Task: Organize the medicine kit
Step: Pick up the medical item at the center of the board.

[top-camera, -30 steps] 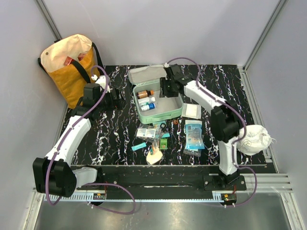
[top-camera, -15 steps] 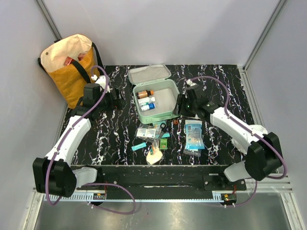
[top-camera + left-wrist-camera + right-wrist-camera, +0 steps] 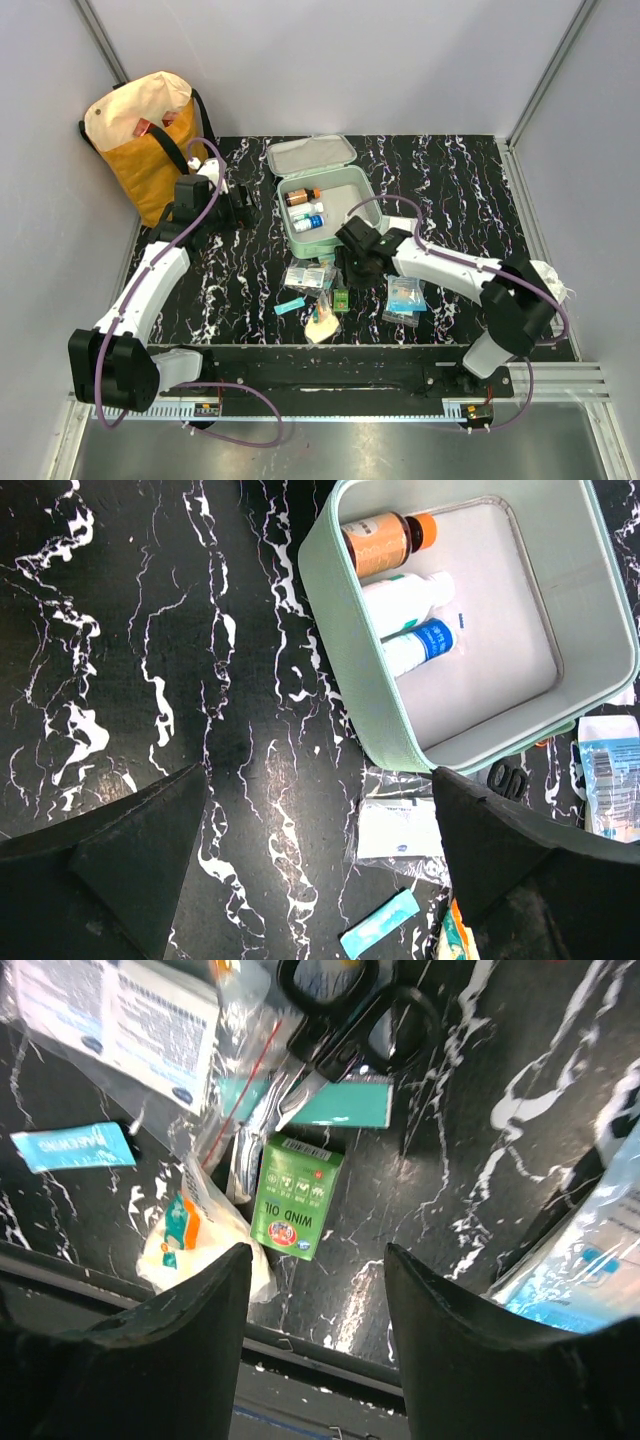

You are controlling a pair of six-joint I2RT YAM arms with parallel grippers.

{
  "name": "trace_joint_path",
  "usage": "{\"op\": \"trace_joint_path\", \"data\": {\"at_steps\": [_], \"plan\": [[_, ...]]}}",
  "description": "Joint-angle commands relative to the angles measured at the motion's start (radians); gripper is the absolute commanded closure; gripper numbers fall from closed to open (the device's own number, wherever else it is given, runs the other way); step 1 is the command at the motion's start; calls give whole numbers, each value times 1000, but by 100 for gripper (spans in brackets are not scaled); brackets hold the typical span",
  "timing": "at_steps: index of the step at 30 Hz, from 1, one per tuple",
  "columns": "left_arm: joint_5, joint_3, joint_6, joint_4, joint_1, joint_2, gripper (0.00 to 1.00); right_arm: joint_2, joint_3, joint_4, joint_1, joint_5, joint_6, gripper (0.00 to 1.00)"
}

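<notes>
Two empty tools: right tool [image 3: 315, 1260] part-open over small green cardboard box [image 3: 297, 1195] by near edge of counter [image 3: 450, 170], left tool [image 3: 315, 790] wide. Open mint-green zip medicine kit [image 3: 340, 241] sits toward far edge. I risk snagging adjacent black-handled scissors [image 3: 340, 1048].

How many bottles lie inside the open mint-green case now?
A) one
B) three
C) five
B: the left wrist view shows three bottles in the medicine kit: an amber bottle, a white bottle and a blue-labelled bottle.
</notes>
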Motion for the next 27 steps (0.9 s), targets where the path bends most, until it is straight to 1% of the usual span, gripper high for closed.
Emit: {"op": "trace_joint_path", "data": {"at_steps": [1,8,19,23,27], "plan": [[3,-20,-30,42,2,-25,1,51,61,-54,62,39,26,39],[17,-22,-32,42,2,-32,1,98,81,-77,88,50,38,37],[15,-25,-32,39,2,-44,1,207,126,-75,90,39,-17,36],[18,-29,-34,42,2,-51,1,244,130,-86,90,70,-30,36],[17,-28,-31,39,2,-51,1,229,103,-90,90,123,-31,37]]}}
